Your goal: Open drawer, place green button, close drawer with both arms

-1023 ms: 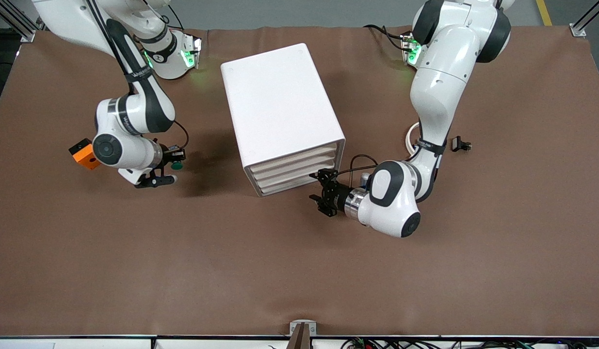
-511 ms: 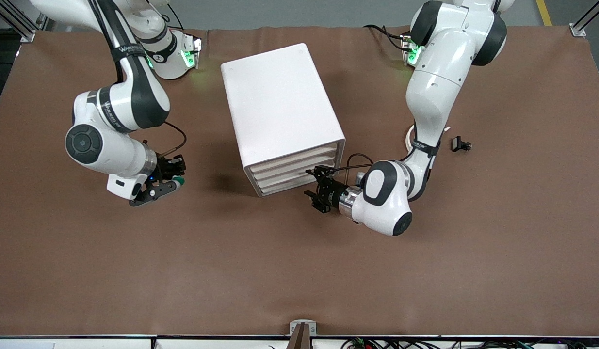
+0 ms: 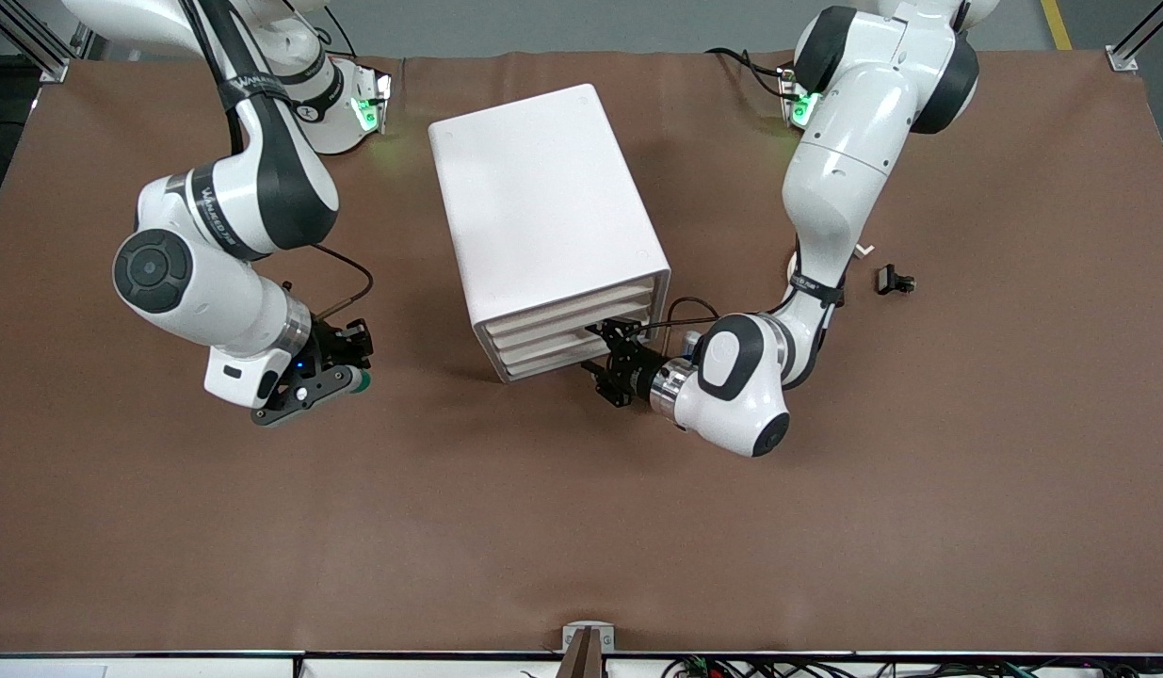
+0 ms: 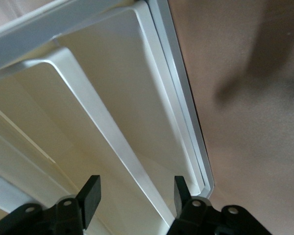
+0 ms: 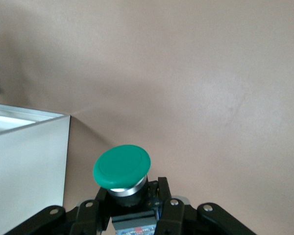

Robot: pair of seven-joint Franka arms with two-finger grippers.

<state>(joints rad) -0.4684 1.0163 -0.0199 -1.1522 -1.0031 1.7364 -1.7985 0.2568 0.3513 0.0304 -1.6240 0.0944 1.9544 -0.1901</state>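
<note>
The white drawer cabinet [image 3: 543, 217] stands mid-table with its stacked drawer fronts [image 3: 572, 325] all shut. My left gripper [image 3: 607, 363] is open at the lower drawer fronts. In the left wrist view its fingers [image 4: 136, 188] stand either side of a white drawer lip [image 4: 103, 132] without closing on it. My right gripper [image 3: 350, 372] is shut on the button [image 3: 356, 379] and holds it over bare table beside the cabinet, toward the right arm's end. In the right wrist view the green cap [image 5: 121, 166] sits above the black body clamped in that gripper [image 5: 132, 196].
A small black clip [image 3: 894, 280] lies toward the left arm's end of the table. A white ring [image 3: 794, 268] shows partly under the left arm. The cabinet's side wall [image 5: 24, 171] is close to my right gripper. The brown table cover [image 3: 581, 527] is bare toward the front camera.
My right arm has carried the button off the table area near an orange block toward the front camera. My left gripper has moved in to the drawer fronts.
</note>
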